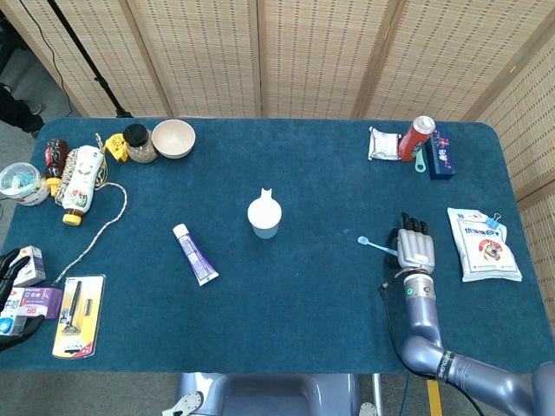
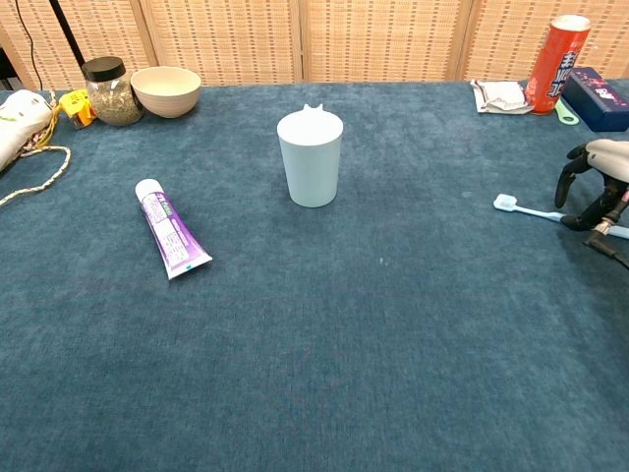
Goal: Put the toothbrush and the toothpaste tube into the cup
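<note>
A: Where's the right hand?
B: Arched over the toothbrush handle on the bench, fingers curled around it; a firm grip I can't tell.
A: The rest?
B: Cup upright mid-bench, toothpaste tube lying flat to its left. Left hand at the far left edge

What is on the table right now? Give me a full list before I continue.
pale blue plastic cup: one, table centre, upright
white-and-purple toothpaste tube: one, lying left of cup
light blue toothbrush: one, flat, right side, handle under hand
beige bowl: one, far left
lidded glass jar: one, beside bowl
red can: one, far right
dark blue box: one, beside can
white snack packet: one, right edge
razor card: one, yellow, near-left
right hand: one, over toothbrush handle
</note>
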You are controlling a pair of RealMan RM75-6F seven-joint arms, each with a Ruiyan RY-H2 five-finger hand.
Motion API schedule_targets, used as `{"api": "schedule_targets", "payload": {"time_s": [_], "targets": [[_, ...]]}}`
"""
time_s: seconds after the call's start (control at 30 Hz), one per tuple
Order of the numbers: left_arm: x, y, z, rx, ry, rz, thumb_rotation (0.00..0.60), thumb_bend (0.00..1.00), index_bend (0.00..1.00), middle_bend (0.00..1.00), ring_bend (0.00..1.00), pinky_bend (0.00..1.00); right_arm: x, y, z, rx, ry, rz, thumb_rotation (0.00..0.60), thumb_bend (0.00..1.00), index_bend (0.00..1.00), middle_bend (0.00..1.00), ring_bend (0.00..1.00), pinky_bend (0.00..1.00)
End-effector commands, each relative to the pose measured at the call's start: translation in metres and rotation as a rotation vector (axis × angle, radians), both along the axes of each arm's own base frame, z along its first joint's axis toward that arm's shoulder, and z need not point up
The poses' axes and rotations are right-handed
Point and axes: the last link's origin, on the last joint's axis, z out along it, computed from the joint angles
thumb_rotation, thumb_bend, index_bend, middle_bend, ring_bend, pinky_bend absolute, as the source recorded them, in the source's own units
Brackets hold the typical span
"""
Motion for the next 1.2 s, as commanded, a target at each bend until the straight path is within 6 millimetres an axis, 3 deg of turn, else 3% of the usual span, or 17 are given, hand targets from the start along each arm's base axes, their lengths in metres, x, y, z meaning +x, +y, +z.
{"api": "schedule_targets", "payload": {"time_s": [0.03,0.37,0.8,1.03,1.2], "targets": [[0.000,0.000,0.000,0.001,0.001,0.001,0.600,0.23,0.00,0.00,0.00,0.00,0.000,0.000,-0.002,0.007,0.005,0.000,0.600,0.40,0.45,0.03,0.00,0.00],[-0.001,0.000,0.000,0.001,-0.001,0.003,0.600,0.23,0.00,0.00,0.00,0.00,-0.003,0.000,-0.008,0.013,0.021,-0.003,0.600,0.41,0.47,0.04,0.00,0.00],[0.000,0.001,-0.001,-0.003,0.003,0.005,0.600,0.23,0.00,0.00,0.00,0.00,-0.006,0.000,-0.011,-0.008,0.022,0.008,0.600,0.48,0.58,0.10,0.00,0.00],[0.000,0.002,-0.002,-0.006,0.005,0.006,0.600,0.23,0.00,0.00,0.00,0.00,-0.001,0.002,-0.002,-0.035,0.010,0.036,0.600,0.48,0.59,0.10,0.00,0.00],[0.001,0.002,-0.002,-0.008,0.005,0.004,0.600,0.22,0.00,0.00,0.00,0.00,0.013,0.007,0.014,-0.070,-0.030,0.095,0.600,0.48,0.59,0.11,0.00,0.00]]}}
